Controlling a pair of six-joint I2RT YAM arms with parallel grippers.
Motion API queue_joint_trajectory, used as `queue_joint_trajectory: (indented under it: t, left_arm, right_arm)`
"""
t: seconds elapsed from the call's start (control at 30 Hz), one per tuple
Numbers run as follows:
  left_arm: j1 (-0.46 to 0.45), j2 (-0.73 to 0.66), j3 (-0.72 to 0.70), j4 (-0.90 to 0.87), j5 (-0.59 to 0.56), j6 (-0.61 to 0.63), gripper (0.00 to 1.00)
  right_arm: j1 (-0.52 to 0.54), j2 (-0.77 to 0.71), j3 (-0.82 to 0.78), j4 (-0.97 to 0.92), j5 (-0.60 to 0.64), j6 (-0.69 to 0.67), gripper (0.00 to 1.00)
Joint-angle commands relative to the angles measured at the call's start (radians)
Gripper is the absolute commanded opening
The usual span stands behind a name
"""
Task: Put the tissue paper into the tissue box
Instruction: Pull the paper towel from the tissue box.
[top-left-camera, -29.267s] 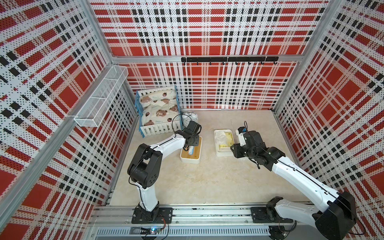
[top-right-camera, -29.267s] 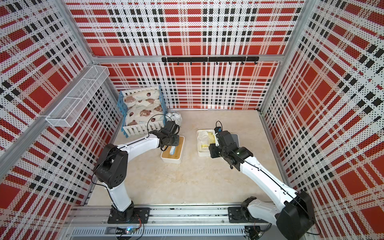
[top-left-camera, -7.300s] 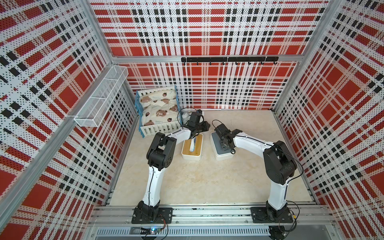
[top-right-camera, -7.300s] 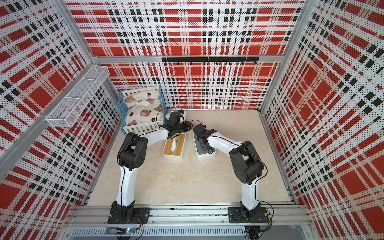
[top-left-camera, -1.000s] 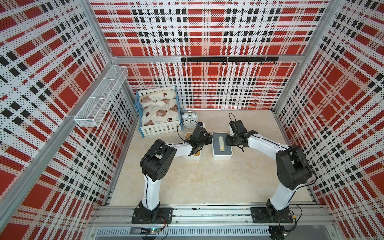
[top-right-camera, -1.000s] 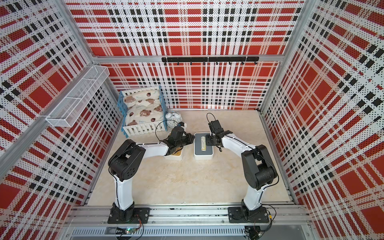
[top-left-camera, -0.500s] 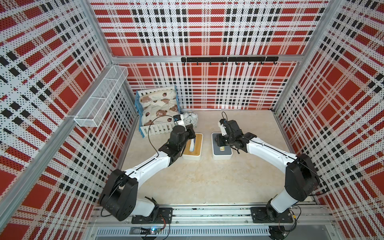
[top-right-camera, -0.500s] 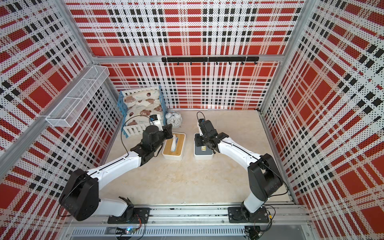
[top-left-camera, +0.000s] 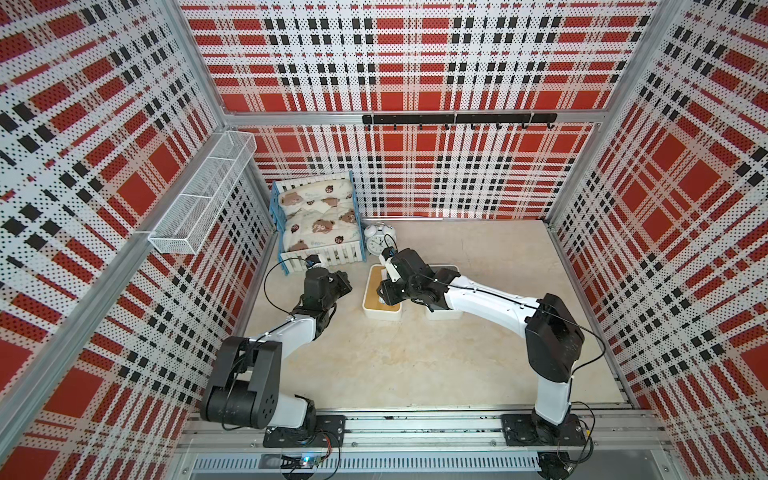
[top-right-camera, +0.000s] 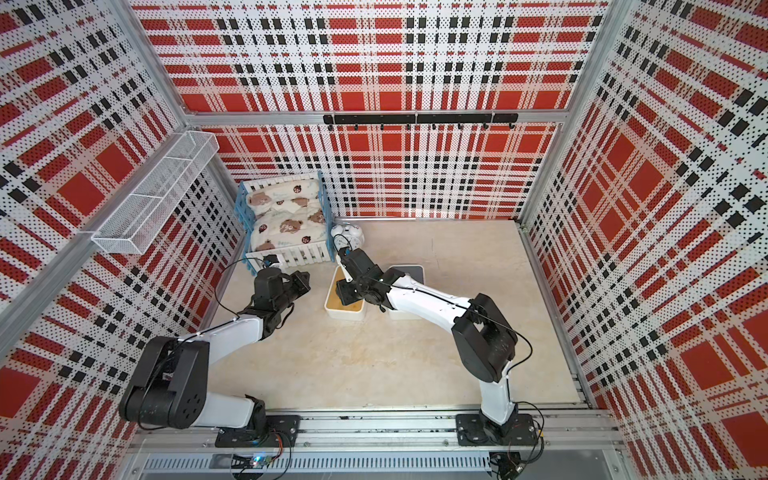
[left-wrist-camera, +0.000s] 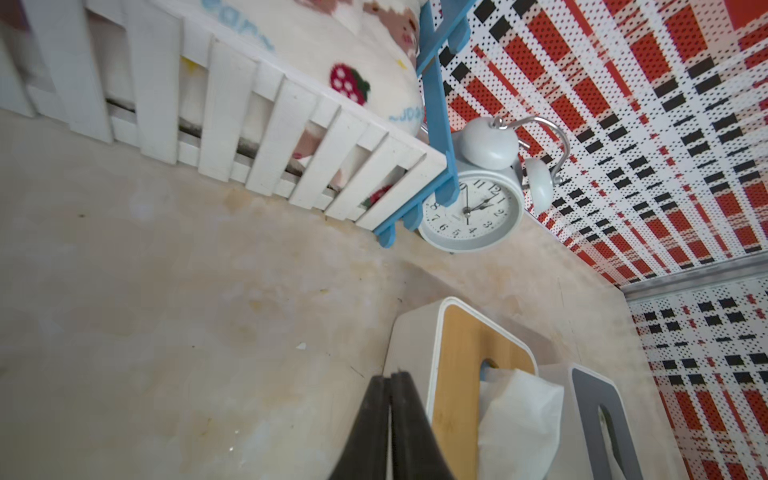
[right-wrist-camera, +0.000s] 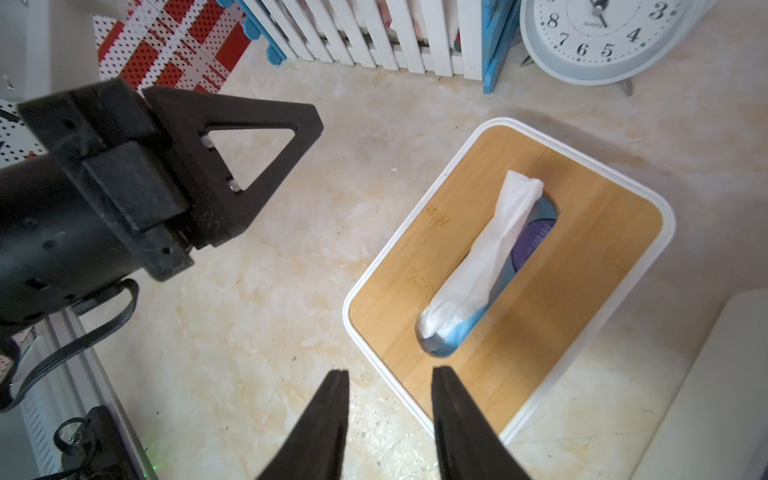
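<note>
Hovering at the edge of the tissue box (right-wrist-camera: 582, 257) with right claw (right-wrist-camera: 390, 370) partly open and empty, left claw (left-wrist-camera: 390, 376) pinched shut on nothing nearby, tissue paper (right-wrist-camera: 486, 257) inside and poking through its top slot; looks like wrap-up, next lifting clear without snagging it

Overhead pair; wrists near tissue box (right-wrist-camera: 582, 266)

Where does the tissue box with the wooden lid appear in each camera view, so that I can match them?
Top view: tissue box mid-table, near the foot of the bed.
Top view: tissue box, same place.
Left wrist: tissue box beside the shut left claw.
Right wrist: tissue box beyond the open right claw, tissue in its slot.
Shared landmark: the alarm clock beside the bed.
</note>
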Motion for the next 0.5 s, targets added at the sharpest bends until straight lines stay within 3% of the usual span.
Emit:
queue_joint_trajectory:
  t: [0.0, 0.47]
  left_arm:
    - [0.007, 0.041, -0.004, 0.078, 0.07, -0.002, 0.1]
    - [-0.029, 0.166, 0.022, 0.14, 0.108, -0.017, 0.1]
  right_arm:
    - [0.005, 0.044, 0.038, -0.024, 0.011, 0.02, 0.41]
    - [0.008, 0.153, 0.098, -0.077, 0.112, 0.025, 0.44]
